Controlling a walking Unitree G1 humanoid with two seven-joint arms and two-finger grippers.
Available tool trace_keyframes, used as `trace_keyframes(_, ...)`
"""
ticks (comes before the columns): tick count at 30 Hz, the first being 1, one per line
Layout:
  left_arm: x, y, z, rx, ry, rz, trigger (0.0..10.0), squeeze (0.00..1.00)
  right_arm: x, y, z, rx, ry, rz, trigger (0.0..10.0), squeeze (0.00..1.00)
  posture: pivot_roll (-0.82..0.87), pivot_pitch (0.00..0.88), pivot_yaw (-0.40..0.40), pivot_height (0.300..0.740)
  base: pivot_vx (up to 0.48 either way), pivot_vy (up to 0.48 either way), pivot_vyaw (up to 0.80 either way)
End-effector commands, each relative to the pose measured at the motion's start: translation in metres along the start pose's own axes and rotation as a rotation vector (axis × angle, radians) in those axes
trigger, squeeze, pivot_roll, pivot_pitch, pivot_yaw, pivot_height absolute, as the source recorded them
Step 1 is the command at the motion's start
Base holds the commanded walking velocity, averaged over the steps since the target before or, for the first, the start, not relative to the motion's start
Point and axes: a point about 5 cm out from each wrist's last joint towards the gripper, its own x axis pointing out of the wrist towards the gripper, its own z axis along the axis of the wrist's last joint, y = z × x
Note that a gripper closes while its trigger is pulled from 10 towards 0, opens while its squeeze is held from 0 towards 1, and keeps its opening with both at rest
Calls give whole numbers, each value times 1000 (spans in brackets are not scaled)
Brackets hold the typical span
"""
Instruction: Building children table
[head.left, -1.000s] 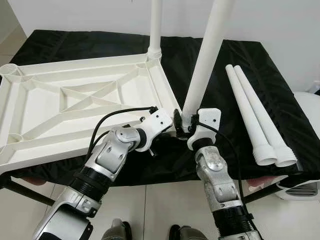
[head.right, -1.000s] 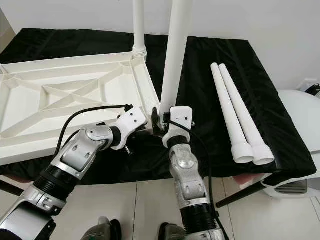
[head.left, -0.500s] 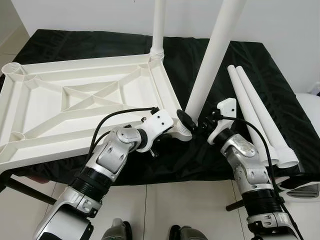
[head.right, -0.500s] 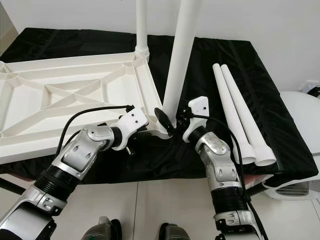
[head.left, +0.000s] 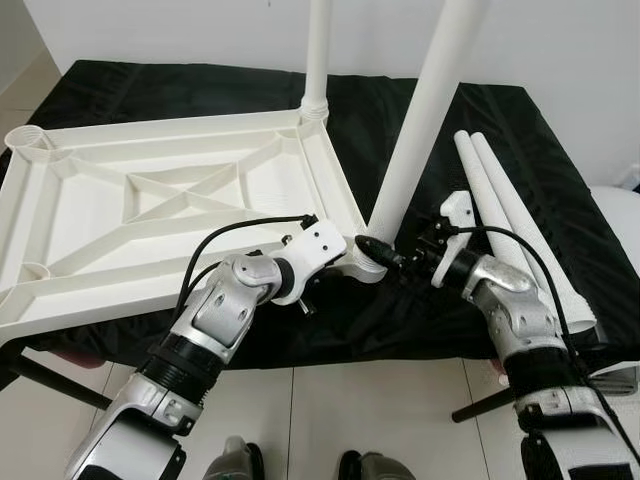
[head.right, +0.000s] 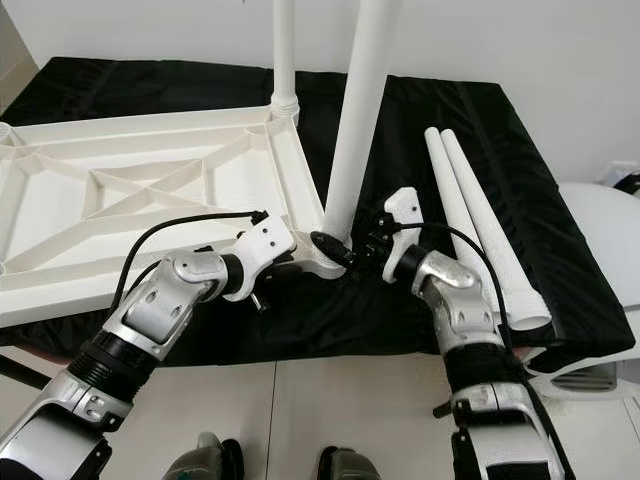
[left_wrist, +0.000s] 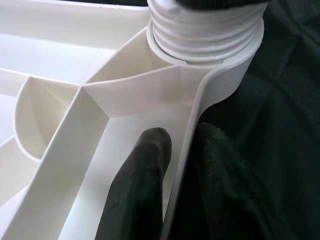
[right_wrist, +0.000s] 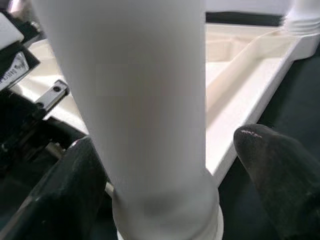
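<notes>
The upturned white tabletop (head.left: 150, 215) is lying on the black-draped desk (head.left: 560, 190), one leg (head.left: 317, 50) already standing in its far corner at 12 o'clock. Two spare legs (head.left: 510, 225) are lying side by side at 3 o'clock, just behind the right forearm. The left claw (left_wrist: 175, 165) is pinching the tabletop's rim beside the near corner socket (left_wrist: 205, 35), one finger inside, one outside. The right claw (head.left: 395, 258) is spread wide around the base of the tall leg (head.left: 425, 110), fingers either side, apparently not touching. Since a second ago, the right arm is swinging out towards 3 o'clock, and that leg is standing in the socket.
</notes>
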Motion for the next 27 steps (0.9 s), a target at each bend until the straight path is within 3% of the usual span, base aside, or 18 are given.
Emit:
trace_keyframes(1,-2,1,-2,5,10,28,10000,0,0,-1,-4,-10,24,30,10000,0,-51,86,-5,740,0,0,0)
trace_keyframes(6,-2,1,-2,6,11,27,10000,0,6,-2,-1,3,7,69,10000,0,-48,91,-2,740,0,0,0)
trace_keyframes(7,-2,1,-2,6,11,27,10000,0,7,-3,-1,6,2,85,8431,0,-46,94,-1,740,0,0,0)
trace_keyframes(8,-2,2,-2,6,12,27,10000,0,8,-3,-2,8,-1,96,8431,0,-46,94,-1,740,0,0,0)
trace_keyframes(9,-2,2,-2,6,12,27,10000,0,8,-3,-2,8,-3,101,3961,0,-44,96,0,740,0,0,0)
trace_keyframes(10,-3,2,-2,5,12,28,10000,0,9,-4,-2,8,-6,108,863,0,-44,96,0,740,0,0,0)
trace_keyframes(11,-3,2,-2,5,13,29,10000,0,9,-5,-2,8,-7,111,0,0,-44,96,0,740,0,0,0)
trace_keyframes(27,-3,1,-3,6,18,19,10000,0,2,-7,-5,6,-21,114,0,0,-53,106,9,740,0,0,0)
